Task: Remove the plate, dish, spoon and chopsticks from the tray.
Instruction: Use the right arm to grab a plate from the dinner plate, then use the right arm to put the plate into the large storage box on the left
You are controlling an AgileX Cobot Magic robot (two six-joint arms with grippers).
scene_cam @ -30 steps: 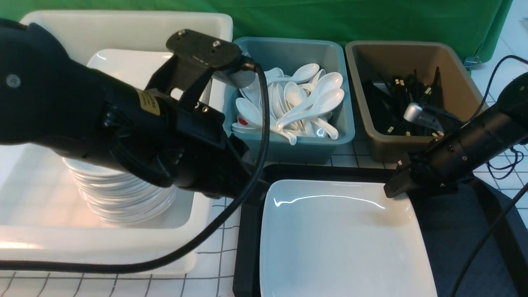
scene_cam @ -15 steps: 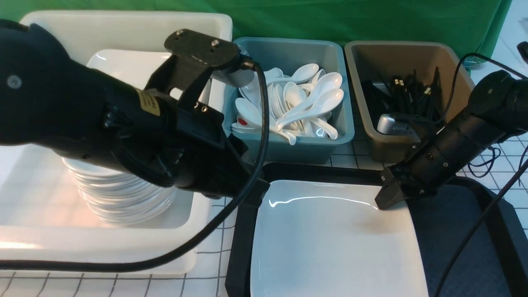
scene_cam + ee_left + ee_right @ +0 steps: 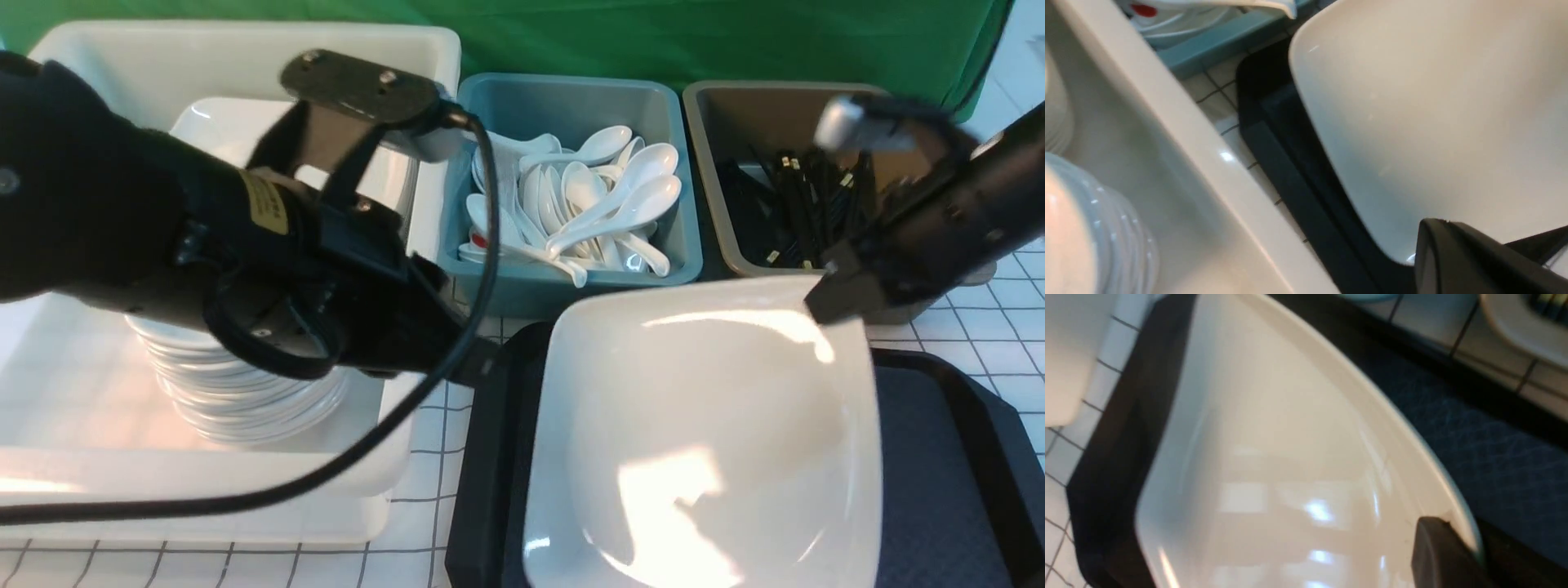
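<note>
Right gripper (image 3: 821,305) is clamped on the far right corner of the plate (image 3: 702,425). The right wrist view shows one black finger (image 3: 1437,555) pressed on the rim.

The plate is tilted steeply. Its far edge is up in front of the bins and its near edge is low over the tray (image 3: 939,425). I cannot tell whether the near edge touches the tray.

Left gripper (image 3: 480,369) is raised above the tray's far left corner, just beside the plate's left edge. In the left wrist view a black finger (image 3: 1457,257) overlaps the plate's rim. That hand is closed and empty.

Around the tray:
- The white bin (image 3: 245,49) holds a stack of white dishes (image 3: 245,392).
- The blue bin (image 3: 571,294) holds soup spoons (image 3: 604,204).
- The brown bin (image 3: 767,114) holds black chopsticks (image 3: 796,208).
</note>
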